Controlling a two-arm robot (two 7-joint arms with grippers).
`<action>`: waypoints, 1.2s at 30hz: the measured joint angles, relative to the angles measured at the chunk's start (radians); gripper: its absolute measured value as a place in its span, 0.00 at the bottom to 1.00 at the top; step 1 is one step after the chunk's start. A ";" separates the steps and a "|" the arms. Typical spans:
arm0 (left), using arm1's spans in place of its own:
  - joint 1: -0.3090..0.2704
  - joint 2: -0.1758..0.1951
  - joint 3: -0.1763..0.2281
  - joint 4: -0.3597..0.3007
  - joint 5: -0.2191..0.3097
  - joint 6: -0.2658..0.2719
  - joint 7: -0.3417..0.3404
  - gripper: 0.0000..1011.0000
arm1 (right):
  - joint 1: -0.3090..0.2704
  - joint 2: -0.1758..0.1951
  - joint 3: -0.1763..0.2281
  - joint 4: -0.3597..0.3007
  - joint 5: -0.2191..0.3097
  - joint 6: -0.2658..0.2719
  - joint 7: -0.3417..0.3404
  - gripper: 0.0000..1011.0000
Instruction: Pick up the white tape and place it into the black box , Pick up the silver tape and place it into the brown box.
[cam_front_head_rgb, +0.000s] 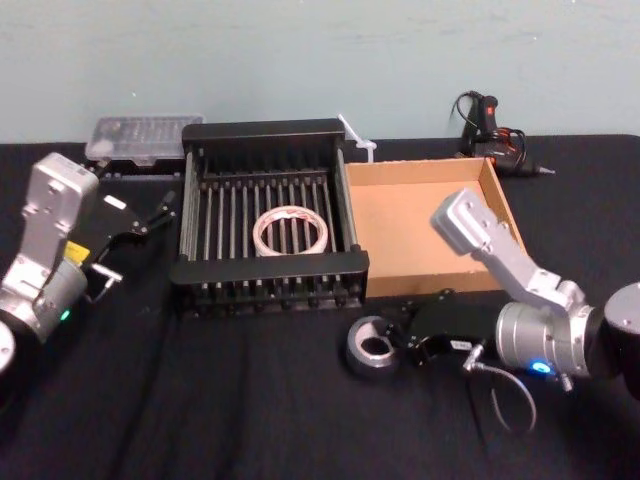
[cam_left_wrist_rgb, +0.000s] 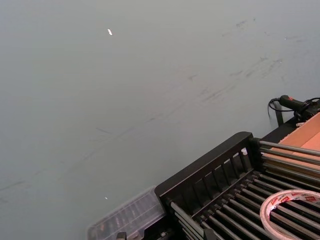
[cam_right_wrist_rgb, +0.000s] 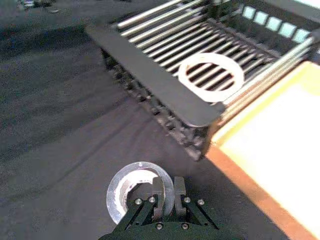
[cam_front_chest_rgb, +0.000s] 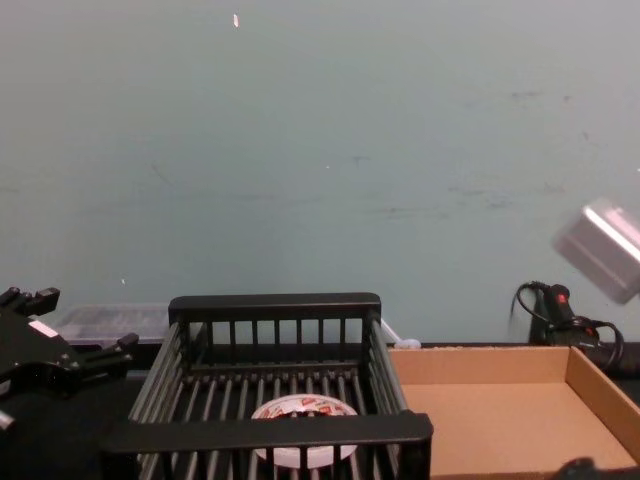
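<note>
Right now your right pincer (cam_right_wrist_rgb: 171, 192) is pinching nearly shut on the wall of the silver tape (cam_right_wrist_rgb: 116, 184) on its own side, one finger inside the hole. The roll is held up off the counter (cam_front_head_rgb: 250, 400). Just beyond the pincer the brown box (cam_front_head_rgb: 400, 235) is waiting, so this arm is the nearer one. Farther to its left, the white tape (cam_front_head_rgb: 262, 235) is sitting in the black box (cam_front_head_rgb: 268, 268); past that, your left pincer (cam_front_head_rgb: 138, 235) is hanging open and empty.

Arms: silver-grey housings, black joints. Left arm (cam_front_head_rgb: 45, 240), frame left: green lamp, yellow label. Right arm (cam_front_head_rgb: 530, 300), lower right: blue lamp, grey cable loop (cam_front_head_rgb: 505, 395). Black right hand (cam_right_wrist_rgb: 167, 197): exposed screw heads
</note>
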 joint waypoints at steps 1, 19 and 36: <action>0.000 0.000 0.000 0.000 0.000 0.000 0.000 0.99 | -0.001 0.001 0.008 0.000 0.004 -0.001 -0.007 0.14; 0.000 0.000 0.000 0.000 0.000 0.000 0.000 0.99 | 0.026 -0.027 0.102 0.046 0.033 -0.008 -0.090 0.14; 0.000 0.000 0.000 0.000 0.000 0.000 0.000 0.99 | 0.078 -0.089 0.157 0.146 0.051 0.019 -0.151 0.14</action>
